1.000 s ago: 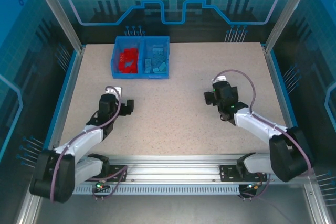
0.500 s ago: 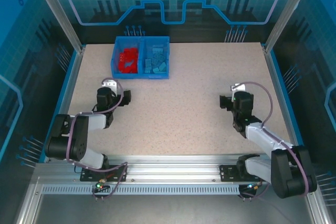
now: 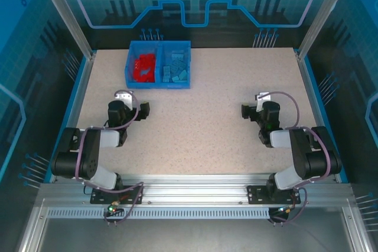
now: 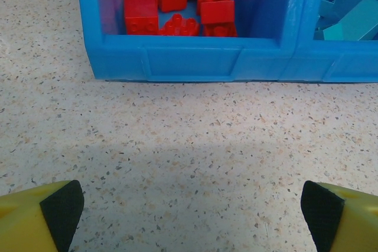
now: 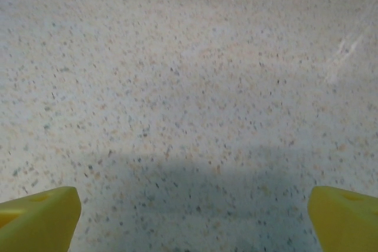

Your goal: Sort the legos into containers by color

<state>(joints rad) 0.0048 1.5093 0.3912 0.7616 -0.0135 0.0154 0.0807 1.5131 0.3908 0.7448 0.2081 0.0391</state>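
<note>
My left gripper [image 3: 143, 109] and right gripper [image 3: 244, 111] gape empty. Red legos [image 3: 144, 66] and light blue legos [image 3: 176, 70] lie in the bin [image 3: 157, 84] at eleven o'clock. I'd judge them light, rigid, slick: pinch flat sides.

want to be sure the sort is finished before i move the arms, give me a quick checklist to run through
1. red legos all in the left compartment: ok
2. light blue legos all in the right compartment: ok
3. no stray brick lying on the table: ok
4. left hand open, nothing held: ok
5. right hand open, nothing held: ok
6. no wrong colour buried under either pile: cannot tell
</note>
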